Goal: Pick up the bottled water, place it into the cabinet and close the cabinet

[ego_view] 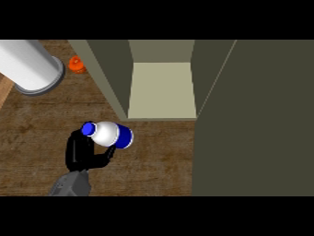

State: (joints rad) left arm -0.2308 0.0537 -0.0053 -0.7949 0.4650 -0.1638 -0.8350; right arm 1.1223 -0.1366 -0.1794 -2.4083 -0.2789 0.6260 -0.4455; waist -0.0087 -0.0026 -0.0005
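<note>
The left robot hand (84, 150) enters from the lower edge, fingers curled round the bottled water (109, 133), holding it tilted above the brown tabletop (152, 161), just in front of the open cabinet (160, 87). The right robot hand is not visible. Step in hand: transport. Next move, by estimate: advance the bottle forward and rightward onto the pale shelf, release, then swing the door (261, 120) closed.

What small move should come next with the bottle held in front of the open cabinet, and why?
Probably carry the bottled water forward into the cabinet. The robot hand is curled round it just short of the cabinet's front edge, and the pale shelf ahead looks bare.
</note>
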